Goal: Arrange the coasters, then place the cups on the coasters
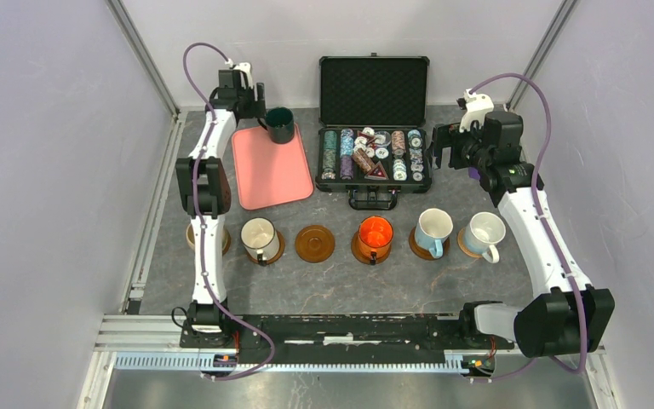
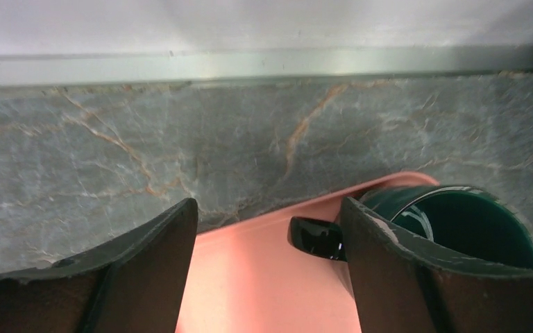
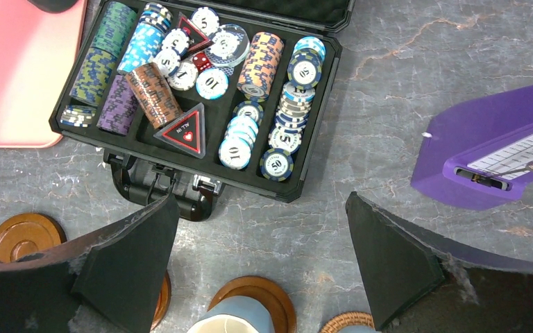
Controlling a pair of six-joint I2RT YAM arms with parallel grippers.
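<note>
A dark green cup (image 1: 279, 124) stands at the pink tray's (image 1: 268, 170) far right corner. My left gripper (image 1: 260, 113) is open beside it. In the left wrist view the cup's handle (image 2: 316, 238) lies between the open jaws (image 2: 269, 208), close against the right finger, with the cup's body (image 2: 472, 225) outside them. Across the front runs a row of coasters. One is half hidden under my left arm (image 1: 192, 236). The others carry a white dark-rimmed cup (image 1: 258, 237), nothing (image 1: 314, 243), an orange cup (image 1: 375, 232), a light blue cup (image 1: 434, 228) and a white cup (image 1: 485, 232). My right gripper (image 1: 438, 151) hangs open and empty.
An open black case of poker chips (image 1: 373, 183) sits mid-back, between the tray and my right gripper. A purple object (image 3: 486, 159) lies at the right. The right wrist view looks down on the light blue cup (image 3: 229, 316) and a woven coaster (image 3: 347, 322).
</note>
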